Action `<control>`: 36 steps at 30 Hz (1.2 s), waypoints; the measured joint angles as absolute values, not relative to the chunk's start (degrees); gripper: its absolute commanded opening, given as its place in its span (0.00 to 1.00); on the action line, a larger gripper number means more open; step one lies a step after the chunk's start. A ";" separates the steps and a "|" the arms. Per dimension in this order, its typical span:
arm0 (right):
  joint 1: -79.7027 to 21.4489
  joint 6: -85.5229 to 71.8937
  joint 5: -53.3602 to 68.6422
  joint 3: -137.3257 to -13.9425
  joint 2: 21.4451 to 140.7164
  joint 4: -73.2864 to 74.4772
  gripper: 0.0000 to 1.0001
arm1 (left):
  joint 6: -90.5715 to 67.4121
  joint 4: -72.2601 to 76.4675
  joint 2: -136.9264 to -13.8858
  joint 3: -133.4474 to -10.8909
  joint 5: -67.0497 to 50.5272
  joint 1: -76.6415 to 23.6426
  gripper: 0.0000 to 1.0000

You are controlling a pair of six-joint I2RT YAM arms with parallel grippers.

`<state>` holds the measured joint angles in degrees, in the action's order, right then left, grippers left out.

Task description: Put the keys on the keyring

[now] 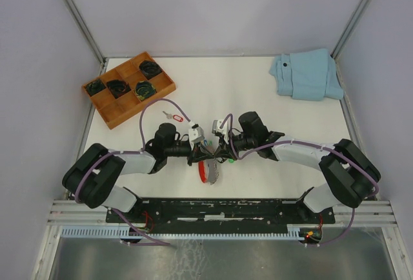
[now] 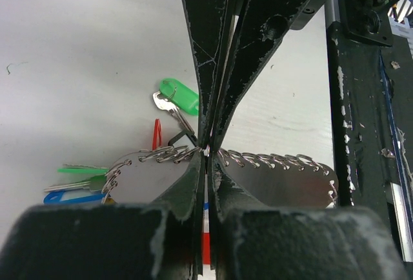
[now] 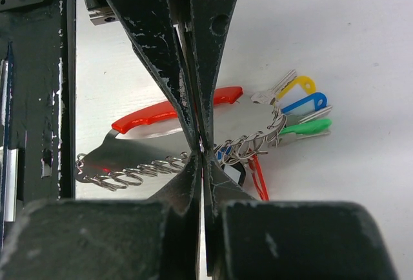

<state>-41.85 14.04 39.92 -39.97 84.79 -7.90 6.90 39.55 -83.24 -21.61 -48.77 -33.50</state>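
The keyring point(image 1: 211, 171) lies near the table's front edge, between both arms. It has a red curved band point(image 3: 173, 110), a grey plate point(image 2: 277, 183) edged with wire rings, and yellow point(image 3: 301, 86), blue point(image 3: 304, 102) and green point(image 3: 307, 126) tags. My left gripper point(image 2: 208, 159) and right gripper point(image 3: 202, 150) meet tip to tip on its row of rings, both shut there. A key with a green tag point(image 2: 180, 96) lies just right of the tips, its blade pointing at them. The red-tagged key point(image 1: 173, 117) lies loose on the table farther back.
A wooden tray point(image 1: 107, 108) at the back left holds dark coiled items point(image 1: 150, 68). A folded light-blue cloth point(image 1: 307, 75) lies at the back right. The black base rail point(image 1: 226, 208) runs just in front of the keyring's near side.
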 measured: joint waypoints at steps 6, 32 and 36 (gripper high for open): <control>-41.87 13.28 37.69 -39.97 82.50 -6.37 0.29 | 7.11 38.98 -83.26 -22.11 -48.58 -33.52 0.03; -44.51 10.26 4.89 -54.70 90.43 26.59 0.49 | 7.60 37.80 -75.79 -18.24 -30.04 -33.52 0.03; -44.51 11.79 5.06 -56.66 93.78 28.53 0.49 | 7.60 37.89 -75.79 -18.24 -30.06 -33.52 0.03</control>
